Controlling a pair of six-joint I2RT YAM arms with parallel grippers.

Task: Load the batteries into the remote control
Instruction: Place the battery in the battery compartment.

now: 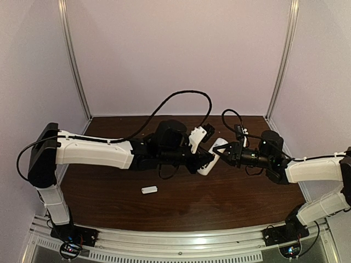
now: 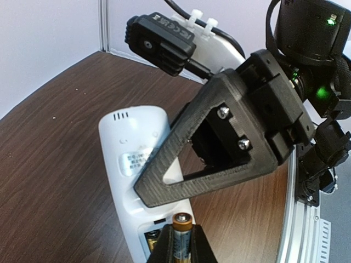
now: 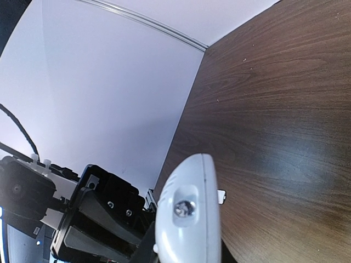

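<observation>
The white remote control (image 2: 127,164) lies back up, held above the table, and my right gripper (image 3: 186,255) is shut on it; its black triangular finger (image 2: 219,164) crosses the remote's back. The battery recess is open with one golden battery (image 2: 152,239) lying in it. My left gripper (image 2: 182,233) is shut on a second battery (image 2: 182,223), its tip just above the recess's right side. In the top view the remote (image 1: 218,146) sits between the left gripper (image 1: 207,160) and the right gripper (image 1: 226,155). The right wrist view shows the remote's front end (image 3: 186,211).
The small flat white cover piece (image 1: 149,189) lies on the brown table in front of the left arm; it also shows in the right wrist view (image 3: 221,195). White walls and metal posts enclose the table on three sides. A metal rail (image 1: 181,249) runs along the near edge.
</observation>
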